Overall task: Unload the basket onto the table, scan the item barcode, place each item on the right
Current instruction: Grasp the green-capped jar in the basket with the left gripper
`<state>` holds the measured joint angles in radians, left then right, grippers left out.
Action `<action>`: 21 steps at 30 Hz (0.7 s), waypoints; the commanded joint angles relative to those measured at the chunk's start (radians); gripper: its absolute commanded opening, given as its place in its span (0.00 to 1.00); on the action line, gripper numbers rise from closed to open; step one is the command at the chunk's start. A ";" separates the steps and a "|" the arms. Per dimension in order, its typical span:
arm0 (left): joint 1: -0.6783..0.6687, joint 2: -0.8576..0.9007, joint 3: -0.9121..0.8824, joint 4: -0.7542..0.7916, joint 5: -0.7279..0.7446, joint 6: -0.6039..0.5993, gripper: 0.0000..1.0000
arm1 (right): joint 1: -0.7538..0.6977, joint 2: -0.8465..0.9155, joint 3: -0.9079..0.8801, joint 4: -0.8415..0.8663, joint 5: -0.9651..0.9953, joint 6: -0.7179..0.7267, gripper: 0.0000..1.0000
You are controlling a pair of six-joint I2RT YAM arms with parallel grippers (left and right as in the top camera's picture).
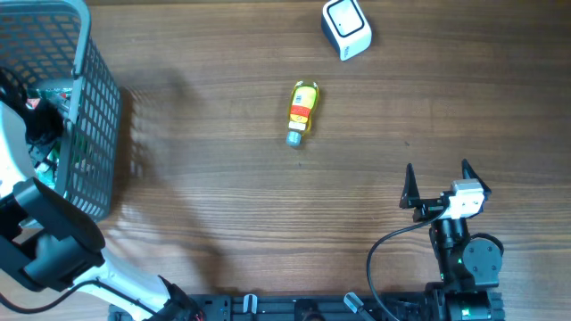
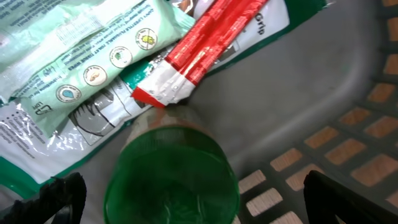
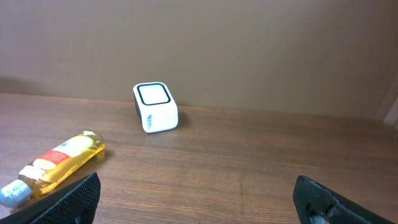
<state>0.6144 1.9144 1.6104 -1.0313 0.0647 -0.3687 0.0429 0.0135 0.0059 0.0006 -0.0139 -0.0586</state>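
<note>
A yellow bottle (image 1: 302,109) with a red label and a blue cap lies on its side mid-table, also seen at the left of the right wrist view (image 3: 62,158). The white scanner (image 1: 346,27) with a dark-framed window stands at the far edge (image 3: 155,107). My left gripper (image 2: 202,199) is down inside the grey basket (image 1: 89,116), open, its fingers either side of a green round container (image 2: 171,180) without touching it. My right gripper (image 1: 437,174) is open and empty over bare table at the near right (image 3: 199,202).
In the basket lie a pale green packet (image 2: 81,56) and a red and white packet (image 2: 199,50) on a larger white and green pack. The basket's slotted wall (image 2: 348,137) rises just right of the left gripper. The left arm (image 1: 53,241) crosses the near left corner.
</note>
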 commanded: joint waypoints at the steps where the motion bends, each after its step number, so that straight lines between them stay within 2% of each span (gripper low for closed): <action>1: -0.002 0.029 0.007 -0.001 -0.033 0.017 1.00 | -0.003 -0.003 -0.001 0.006 0.020 -0.018 1.00; 10: -0.002 0.061 0.007 -0.003 -0.033 0.017 0.97 | -0.003 -0.003 -0.001 0.006 0.020 -0.018 1.00; 21: -0.002 0.062 0.007 -0.007 -0.033 0.017 0.60 | -0.003 -0.003 -0.001 0.006 0.020 -0.018 1.00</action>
<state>0.6144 1.9675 1.6104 -1.0363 0.0422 -0.3550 0.0429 0.0139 0.0059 0.0002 -0.0139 -0.0589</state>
